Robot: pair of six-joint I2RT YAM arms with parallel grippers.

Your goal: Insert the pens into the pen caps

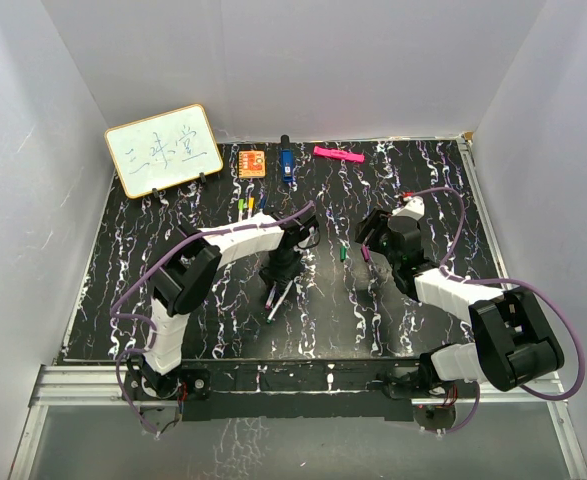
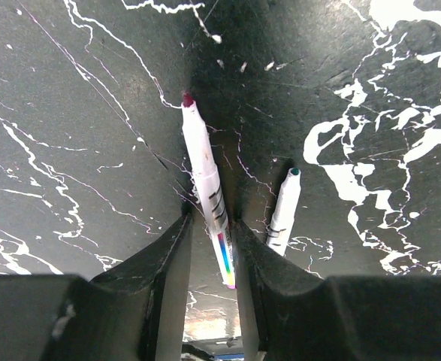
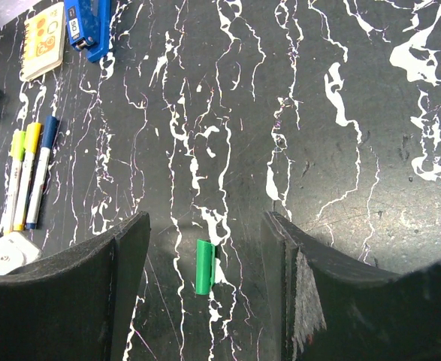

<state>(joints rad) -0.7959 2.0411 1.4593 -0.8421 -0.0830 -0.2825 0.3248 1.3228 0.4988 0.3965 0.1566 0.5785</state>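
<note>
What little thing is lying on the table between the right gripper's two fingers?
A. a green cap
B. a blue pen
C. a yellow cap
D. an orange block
A: the right wrist view shows a short green pen cap lying on the table, in the gap between the open fingers of the right gripper and touching neither finger.
</note>
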